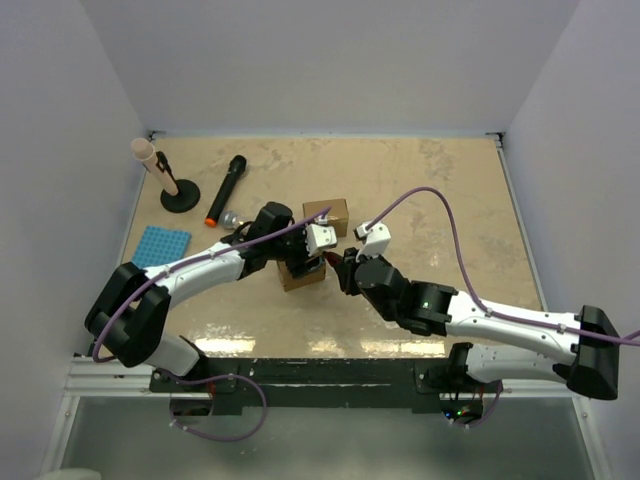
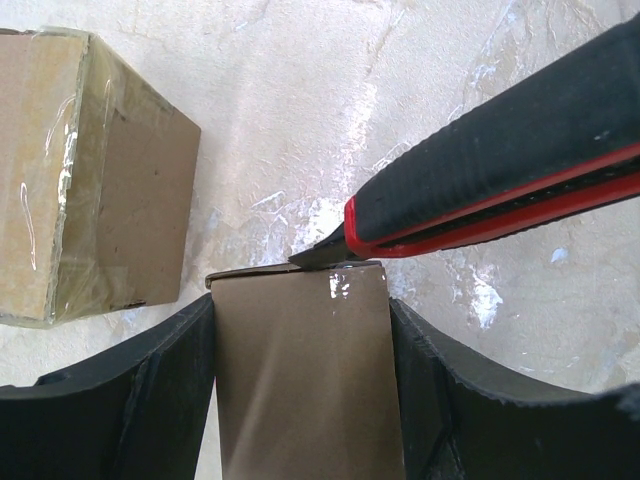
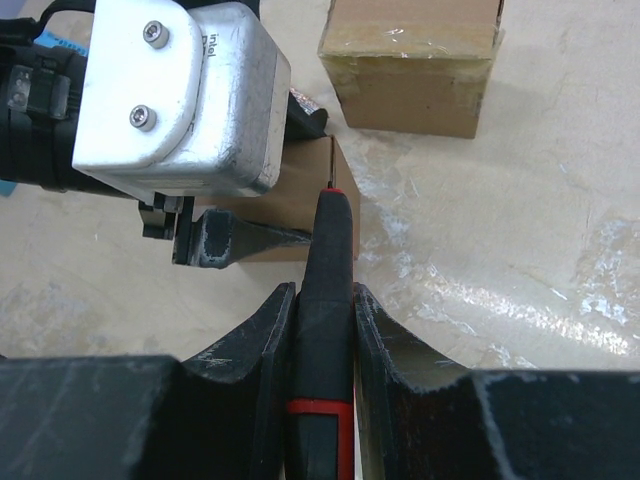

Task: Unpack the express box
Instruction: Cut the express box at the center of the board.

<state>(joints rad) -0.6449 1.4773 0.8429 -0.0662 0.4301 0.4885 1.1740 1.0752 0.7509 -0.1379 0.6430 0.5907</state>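
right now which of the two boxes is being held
The nearer box, clamped in the left gripper, knife at its edge; the farther box stands free.

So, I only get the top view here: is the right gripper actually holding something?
Observer: Yes. The right wrist view shows the right gripper shut on a black and red knife.
Operator: Where does it touch?
Observer: In the left wrist view its blade meets the top edge of the box, which the left gripper clamps.
Operator: And the other one?
Observer: The second box stands apart, with shiny clear tape over its top and side.
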